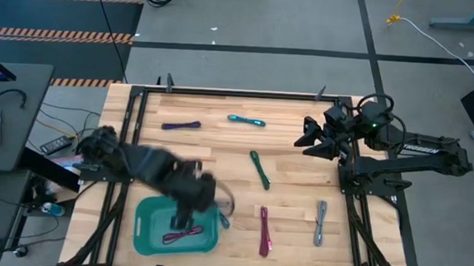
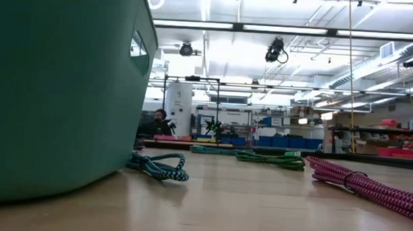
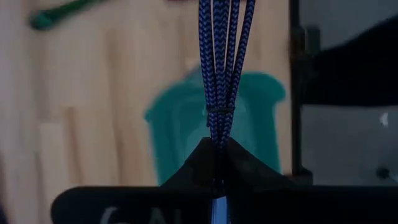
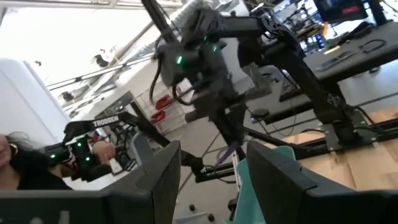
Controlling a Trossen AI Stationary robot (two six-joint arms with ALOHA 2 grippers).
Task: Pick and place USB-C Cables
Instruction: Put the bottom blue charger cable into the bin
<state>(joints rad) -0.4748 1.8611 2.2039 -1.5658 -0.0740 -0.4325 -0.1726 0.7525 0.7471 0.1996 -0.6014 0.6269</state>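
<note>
Teal bin: sits at the table's near left; a magenta cable lies coiled inside it. In the low view the bin's wall fills the left side

Left gripper: hangs above the bin, fingers clamped on a dark blue braided cable. The left wrist view shows the cable bundle running straight out from between the fingertips, with the bin below it

Purple cable: lies on the bare wood at the far left of the table, well apart from the bin

Blue-and-white braided cable: rests on the tabletop just beside the bin's right wall; in the high view it shows at the bin's right edge

Cyan cable: far side, near the table's middle

Green cable: lies at a slant at the table's centre; seen low and far off in the low view

Magenta cable on the table: stretched lengthwise at the near edge, right of the bin; close to the lens in the low view

Grey cable: near right, just beside the table's frame

Right gripper: raised over the far right of the table, jaws apart and holding nothing; its fingers frame the left arm in the right wrist view
</note>
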